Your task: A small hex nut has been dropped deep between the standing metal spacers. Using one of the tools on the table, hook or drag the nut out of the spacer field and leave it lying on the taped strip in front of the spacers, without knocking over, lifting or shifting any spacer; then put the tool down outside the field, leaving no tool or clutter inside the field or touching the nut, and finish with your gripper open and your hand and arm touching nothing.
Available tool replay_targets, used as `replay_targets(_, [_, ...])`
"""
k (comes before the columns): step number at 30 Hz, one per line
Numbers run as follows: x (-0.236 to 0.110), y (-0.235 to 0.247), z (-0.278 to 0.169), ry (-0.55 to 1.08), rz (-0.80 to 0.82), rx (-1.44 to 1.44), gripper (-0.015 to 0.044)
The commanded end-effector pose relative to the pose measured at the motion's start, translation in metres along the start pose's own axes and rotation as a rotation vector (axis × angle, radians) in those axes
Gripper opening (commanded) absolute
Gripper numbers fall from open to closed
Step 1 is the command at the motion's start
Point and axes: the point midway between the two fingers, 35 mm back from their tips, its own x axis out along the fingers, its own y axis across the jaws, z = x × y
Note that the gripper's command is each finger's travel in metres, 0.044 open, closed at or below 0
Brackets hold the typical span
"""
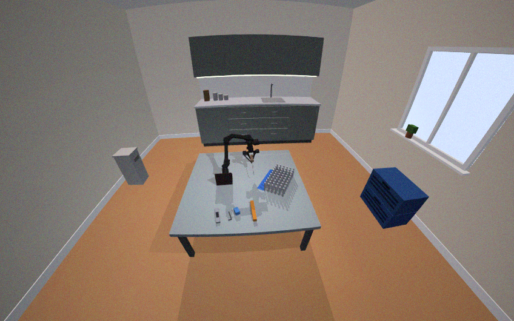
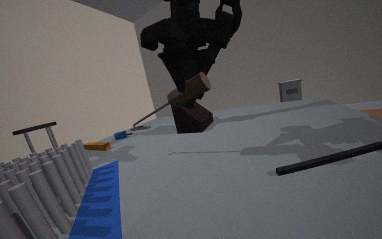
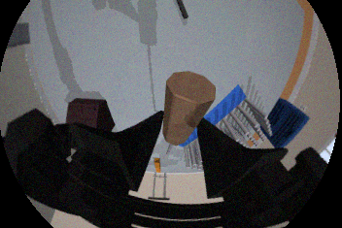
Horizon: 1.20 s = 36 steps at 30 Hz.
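Gripper [image 2: 186, 86] hangs above the desk [image 2: 245, 184], clear of its surface, jaws partly closed and clamped on the wooden handle [image 2: 190, 89] of a hook tool. In the exterior view the handle sits tilted between the fingers, and a thin metal rod [image 2: 151, 114] runs out of its lower end, slanting down to a small bent tip well above the desk surface. In the wrist view the handle [image 3: 183, 107] stands up between the two dark fingers.

Spacers [image 1: 279, 180]: a dense grid of upright grey cylinders, all standing, well apart from the gripper, off to the side the rod points toward. Blue taped strip [image 1: 265, 179] lies flat along the edge of the spacer field nearest the gripper, between gripper and spacers; in the exterior view spacer shadows fall across it [image 2: 100, 202].

Hex nut: cannot be made out in any view; hidden among the spacers or too small to tell.

Other items on the desk: a black L-shaped bar [image 2: 334, 157] lying flat on the opposite side of the gripper from the spacers; an orange block [image 2: 97, 146] and a small blue block [image 2: 120, 135] farther off, beyond the strip. The arm's dark red base [image 2: 192, 118] sits directly behind the held tool.
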Motion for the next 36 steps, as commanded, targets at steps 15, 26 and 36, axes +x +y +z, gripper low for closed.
replay_targets(15, [-0.006, -0.010, -0.021, 0.183, -0.020, -0.618, 0.0000])
replay_targets(26, [-0.011, -0.016, -0.033, 0.295, 0.018, -0.973, 0.0000])
replay_targets(36, [-0.013, -0.018, -0.038, 0.340, 0.044, -1.115, 0.0000])
